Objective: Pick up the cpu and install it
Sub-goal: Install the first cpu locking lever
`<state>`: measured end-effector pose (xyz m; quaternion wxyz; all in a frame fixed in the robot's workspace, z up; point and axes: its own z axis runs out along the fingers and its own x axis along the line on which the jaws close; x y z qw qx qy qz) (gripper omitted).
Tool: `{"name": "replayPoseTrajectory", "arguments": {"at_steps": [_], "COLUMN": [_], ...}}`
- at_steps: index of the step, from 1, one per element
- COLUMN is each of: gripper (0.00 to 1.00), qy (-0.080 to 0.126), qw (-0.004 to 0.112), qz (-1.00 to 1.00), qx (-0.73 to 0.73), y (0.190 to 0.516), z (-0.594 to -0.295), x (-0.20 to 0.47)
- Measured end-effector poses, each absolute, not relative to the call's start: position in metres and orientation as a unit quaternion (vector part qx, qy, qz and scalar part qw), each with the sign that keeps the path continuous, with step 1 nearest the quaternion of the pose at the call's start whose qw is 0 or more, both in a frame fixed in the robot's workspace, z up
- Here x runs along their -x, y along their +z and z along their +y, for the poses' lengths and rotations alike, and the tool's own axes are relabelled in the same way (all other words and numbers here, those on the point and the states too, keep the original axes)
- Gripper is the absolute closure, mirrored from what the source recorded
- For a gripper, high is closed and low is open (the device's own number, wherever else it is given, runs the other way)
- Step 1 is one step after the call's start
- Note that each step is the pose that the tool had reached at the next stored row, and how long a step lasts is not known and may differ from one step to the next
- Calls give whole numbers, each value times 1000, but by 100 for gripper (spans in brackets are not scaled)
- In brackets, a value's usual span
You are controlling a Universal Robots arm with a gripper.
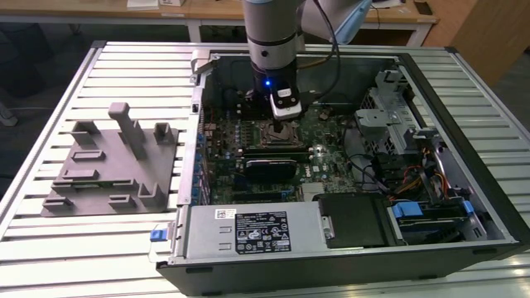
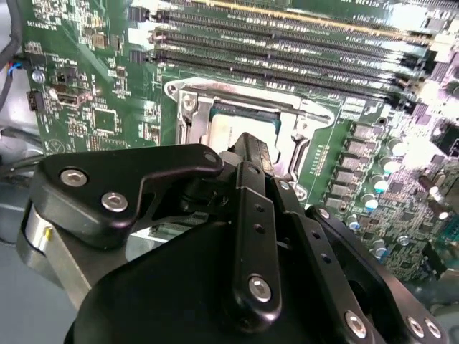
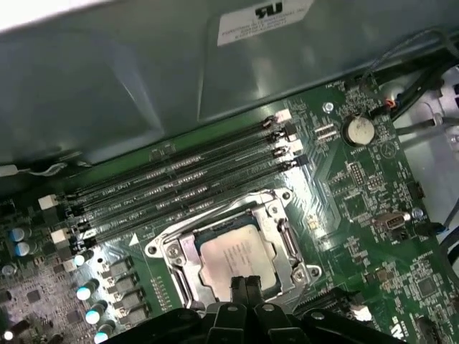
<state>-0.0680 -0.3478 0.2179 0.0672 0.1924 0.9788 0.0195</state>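
In the exterior view the arm reaches down into an open computer case (image 1: 463,205) on the slatted worktop (image 1: 49,248), its pincer (image 1: 284,127) low over the socket (image 1: 280,133). A grey fixture (image 1: 112,167) lies on the worktop outside the case, towards the exterior view's left.

In the second wrist view the cpu (image 2: 237,131) lies flat inside the socket frame (image 2: 188,97), partly hidden by the pincer.

In the first wrist view the pincer's fingers (image 3: 239,294) are pressed together, holding nothing, their tips at the cpu's (image 3: 233,258) edge. The placing step looks done; what remains, I judge, is seating and latching.
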Motion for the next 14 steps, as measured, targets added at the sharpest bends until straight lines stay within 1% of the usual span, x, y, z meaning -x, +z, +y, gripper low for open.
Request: {"name": "replayPoseTrajectory", "arguments": {"at_steps": [7,14], "gripper": [89,89], "qy": [20,23], "qw": [67,66], "qz": [979,987], "qx": [-191,-147], "y": [218,218], "z": [-348,-348], "x": [68,67]}}
